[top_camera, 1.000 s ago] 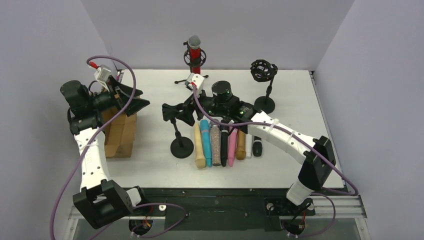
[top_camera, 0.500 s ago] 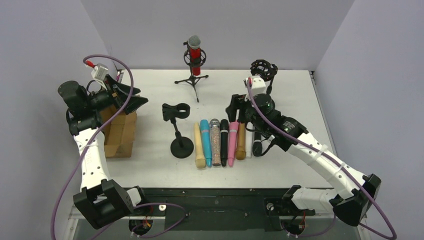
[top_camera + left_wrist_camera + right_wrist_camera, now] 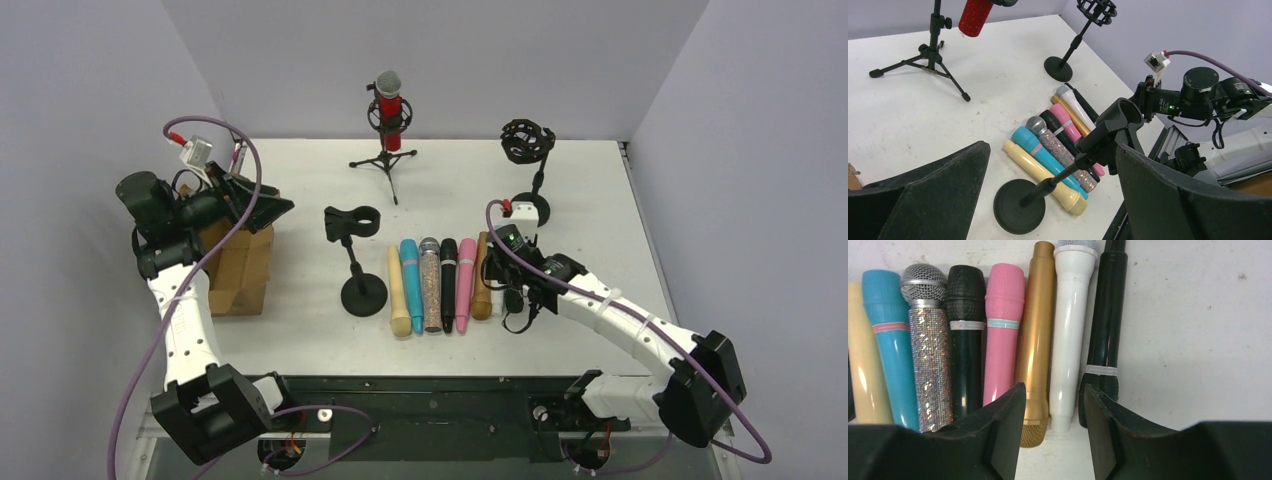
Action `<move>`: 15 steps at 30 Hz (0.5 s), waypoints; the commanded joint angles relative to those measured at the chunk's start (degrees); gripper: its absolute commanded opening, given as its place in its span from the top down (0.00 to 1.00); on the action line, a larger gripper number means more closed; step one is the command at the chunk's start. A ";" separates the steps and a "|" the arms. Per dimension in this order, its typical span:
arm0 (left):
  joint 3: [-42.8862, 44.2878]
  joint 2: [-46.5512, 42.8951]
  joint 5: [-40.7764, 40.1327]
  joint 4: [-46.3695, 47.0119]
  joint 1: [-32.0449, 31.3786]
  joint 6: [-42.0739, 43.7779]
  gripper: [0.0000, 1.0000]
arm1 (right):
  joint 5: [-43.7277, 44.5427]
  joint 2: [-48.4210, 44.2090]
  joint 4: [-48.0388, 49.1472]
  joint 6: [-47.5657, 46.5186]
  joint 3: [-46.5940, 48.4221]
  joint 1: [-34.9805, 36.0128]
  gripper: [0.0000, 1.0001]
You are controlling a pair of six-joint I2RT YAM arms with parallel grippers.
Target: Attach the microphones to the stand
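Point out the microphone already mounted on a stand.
The red microphone, upright in the tripod stand at the back; the others lie flat in a row.

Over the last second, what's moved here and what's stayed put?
The right gripper swung from beside the clip stand across to the right and down; it is now closing over the white microphone near the row's right end. Nothing was grasped or released. The left gripper barely shifted; the microphone row and the red microphone stayed.

Cream microphone (image 3: 860,360) partly off-frame left
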 commanded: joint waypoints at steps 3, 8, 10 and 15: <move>0.95 -1.64 -0.96 -5.92 1.05 3.30 0.04 | 1.12 7.47 6.23 -0.09 2.36 -2.16 0.61; 3.02 -2.18 -1.95 -12.36 2.01 8.13 0.04 | -0.84 13.02 10.61 0.60 1.67 -2.30 0.65; 4.95 -1.89 -2.27 -14.83 2.07 9.69 0.04 | -1.79 13.96 12.35 1.15 0.40 -2.26 0.63; 7.86 -0.60 -3.34 -17.62 2.04 11.12 0.04 | -3.39 16.18 15.23 1.16 -1.27 -2.25 0.59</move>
